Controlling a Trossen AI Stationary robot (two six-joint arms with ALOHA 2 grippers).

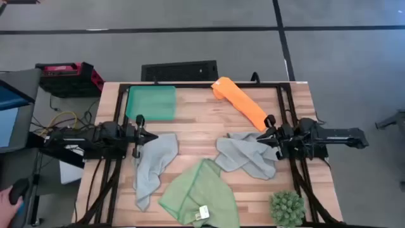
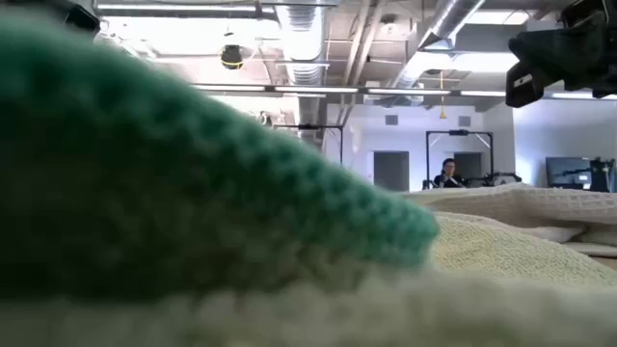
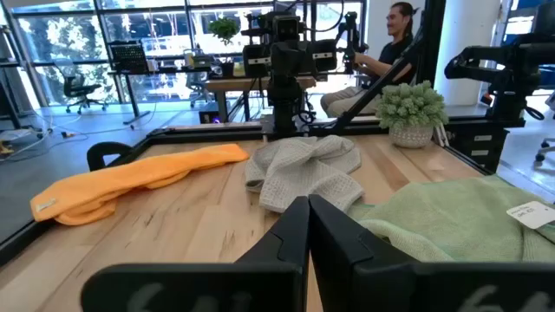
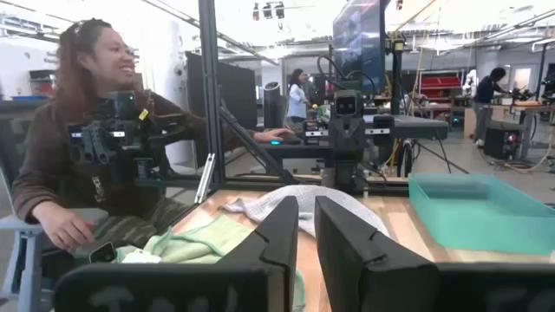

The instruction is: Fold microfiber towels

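Observation:
Four towels lie on the wooden table. An orange one is at the far right. A pale grey one is at the left, its upper corner just below my left gripper. A second grey one lies crumpled just in front of my right gripper. A light green one with a white tag is at the near middle. Both grippers hover empty above the table, the left shut and the right slightly open, pointing at each other. The left wrist view shows the orange, grey and green towels.
A rigid green tray stands at the far left, and a spiky green plant ball at the near right corner. The green towel covers the left and bottom of the low view. A person sits beyond the table's left side, and a hand shows there.

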